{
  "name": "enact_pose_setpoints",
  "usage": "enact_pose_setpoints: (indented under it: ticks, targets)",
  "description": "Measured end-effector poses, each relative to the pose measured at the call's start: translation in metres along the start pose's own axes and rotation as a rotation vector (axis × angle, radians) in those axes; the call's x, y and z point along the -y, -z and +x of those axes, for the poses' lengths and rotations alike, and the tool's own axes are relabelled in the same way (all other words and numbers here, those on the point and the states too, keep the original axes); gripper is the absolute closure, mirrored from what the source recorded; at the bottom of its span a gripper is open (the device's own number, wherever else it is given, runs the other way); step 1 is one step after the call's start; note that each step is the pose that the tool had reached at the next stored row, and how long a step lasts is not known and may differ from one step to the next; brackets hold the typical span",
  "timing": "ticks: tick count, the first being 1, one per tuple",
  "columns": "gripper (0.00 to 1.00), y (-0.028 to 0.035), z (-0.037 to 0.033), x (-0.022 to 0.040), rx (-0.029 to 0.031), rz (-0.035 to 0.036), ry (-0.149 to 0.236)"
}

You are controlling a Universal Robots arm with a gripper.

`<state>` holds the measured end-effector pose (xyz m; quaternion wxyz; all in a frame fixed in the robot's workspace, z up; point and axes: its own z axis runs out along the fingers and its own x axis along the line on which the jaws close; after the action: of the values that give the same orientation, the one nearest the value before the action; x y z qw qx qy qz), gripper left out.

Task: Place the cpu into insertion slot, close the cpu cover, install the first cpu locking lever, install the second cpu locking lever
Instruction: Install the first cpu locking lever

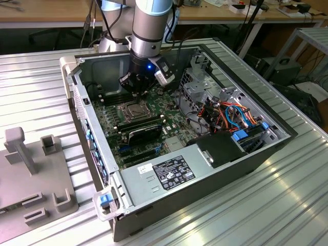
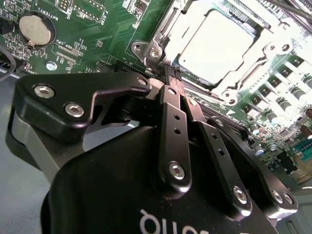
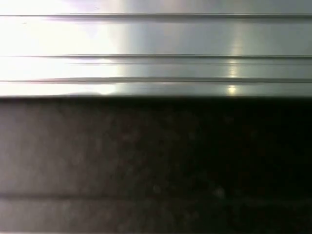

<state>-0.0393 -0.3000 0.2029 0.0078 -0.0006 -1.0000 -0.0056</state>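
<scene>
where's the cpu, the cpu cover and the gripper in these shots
cpu (image 2: 219, 46): second wrist view, middle of its silvery top face
cpu cover (image 2: 169, 27): second wrist view, frame strip alongside the chip
gripper (image 2: 174, 73): second wrist view, midway between its fingertips

a workshop-like lab: an open pc case (image 1: 205, 179) is sitting on a ribbed metal table (image 1: 287, 205), wooden benches (image 1: 51, 15) standing behind.
</scene>
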Motion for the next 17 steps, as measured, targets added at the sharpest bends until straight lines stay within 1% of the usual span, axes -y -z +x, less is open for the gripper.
enact_pose_setpoints:
  ticks: [4,7,17]
  targets:
    - [0.89,0.0003,-0.0001,-0.0001,0.0004,-0.0009,0.000]
    - [0.89,0.0015,-0.0001,-0.0001,0.0006,-0.0004,0.000]
    - [0.89,0.0027,0.0000,0.0000,0.0003,-0.0001,0.000]
